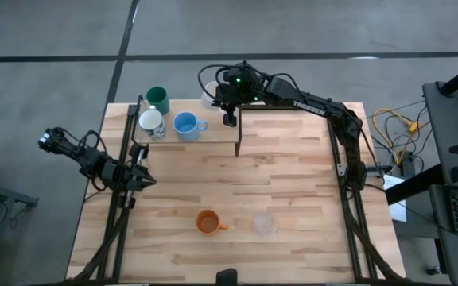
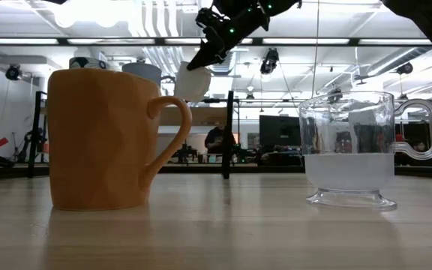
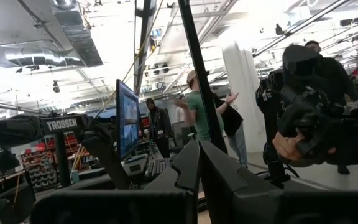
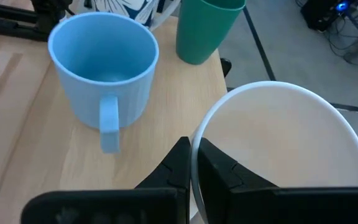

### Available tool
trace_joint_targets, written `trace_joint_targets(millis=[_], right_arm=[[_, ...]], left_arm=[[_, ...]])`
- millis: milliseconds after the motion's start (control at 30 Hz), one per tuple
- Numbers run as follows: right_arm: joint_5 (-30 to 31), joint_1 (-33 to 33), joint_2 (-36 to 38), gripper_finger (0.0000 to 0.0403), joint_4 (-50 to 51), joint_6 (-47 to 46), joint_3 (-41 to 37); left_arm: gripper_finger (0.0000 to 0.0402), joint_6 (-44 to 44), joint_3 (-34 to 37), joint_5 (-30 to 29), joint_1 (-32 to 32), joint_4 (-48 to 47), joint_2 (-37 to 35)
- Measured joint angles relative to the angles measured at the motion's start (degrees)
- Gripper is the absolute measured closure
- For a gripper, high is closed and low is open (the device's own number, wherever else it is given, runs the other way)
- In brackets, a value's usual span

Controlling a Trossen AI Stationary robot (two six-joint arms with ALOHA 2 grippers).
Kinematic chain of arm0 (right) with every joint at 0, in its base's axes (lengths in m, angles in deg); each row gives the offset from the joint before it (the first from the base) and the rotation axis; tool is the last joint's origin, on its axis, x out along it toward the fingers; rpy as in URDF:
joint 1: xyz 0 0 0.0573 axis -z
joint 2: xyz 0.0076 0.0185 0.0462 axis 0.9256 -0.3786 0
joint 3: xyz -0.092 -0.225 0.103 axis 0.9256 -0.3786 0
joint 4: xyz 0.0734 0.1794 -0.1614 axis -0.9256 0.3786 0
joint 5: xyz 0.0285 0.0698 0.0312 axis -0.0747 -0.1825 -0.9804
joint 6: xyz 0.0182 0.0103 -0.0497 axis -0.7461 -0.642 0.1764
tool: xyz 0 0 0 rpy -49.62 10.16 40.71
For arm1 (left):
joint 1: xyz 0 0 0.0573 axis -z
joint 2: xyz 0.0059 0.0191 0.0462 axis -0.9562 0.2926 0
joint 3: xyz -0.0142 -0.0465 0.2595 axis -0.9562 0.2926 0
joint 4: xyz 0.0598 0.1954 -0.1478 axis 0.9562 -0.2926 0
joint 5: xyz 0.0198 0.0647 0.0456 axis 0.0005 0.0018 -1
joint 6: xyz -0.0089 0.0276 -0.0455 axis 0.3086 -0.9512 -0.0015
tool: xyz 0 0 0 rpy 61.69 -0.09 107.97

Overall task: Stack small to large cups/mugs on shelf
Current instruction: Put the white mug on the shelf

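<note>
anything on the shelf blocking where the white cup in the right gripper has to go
The right gripper holds the white cup by its rim above the shelf. The light blue cup and green cup stand beside it; nothing visible lies directly under it.

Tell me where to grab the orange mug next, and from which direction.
Pinch the orange mug by its rim from straight above, on the side away from the handle. It stands upright with its mouth open, the handle points toward the clear cup, and bare table surrounds it, so a top-down rim grip probably has room.
</note>
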Motion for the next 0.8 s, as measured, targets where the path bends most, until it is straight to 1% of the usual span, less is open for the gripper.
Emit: trace_joint_targets(millis=[800], right_arm=[[-0.01,0.22,0.0,0.039,-0.02,0.02,-0.51]], left_arm=[[0.0402,-0.02,0.0,0.0,0.0,-0.02,0.0]])
